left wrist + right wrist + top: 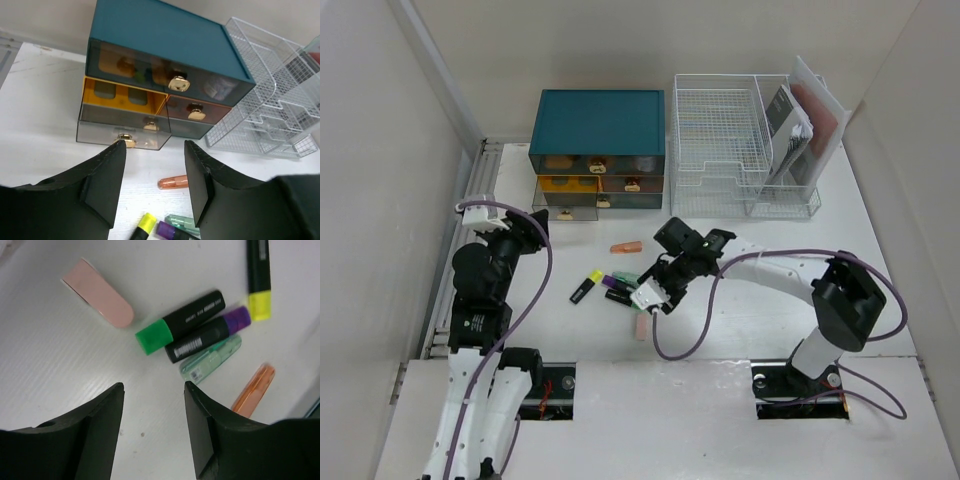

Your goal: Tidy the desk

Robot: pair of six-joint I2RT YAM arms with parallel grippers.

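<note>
Hovering over the tabletop (750, 320), which runs from the arm bases to the back wall, the right end effector (153, 390) has its fingers apart and holds nothing. Below it, bunched close: green-capped marker (180, 322), purple-capped marker (210, 332), clear mint pen (210, 357). Yellow-capped marker (260, 277), orange pen (253, 390) and pink piece (97, 292) lie near. Left end effector (155, 150): fingers apart, empty, facing the teal drawer box (160, 35) at the far edge. Yellow drawer (125, 97) stands partly out. Wire-mesh rack (715, 120) sits just beside the box.

Open desk (770, 320) around clustered markers (617, 295); drawer box (598, 120), rack (720, 130) behind
</note>
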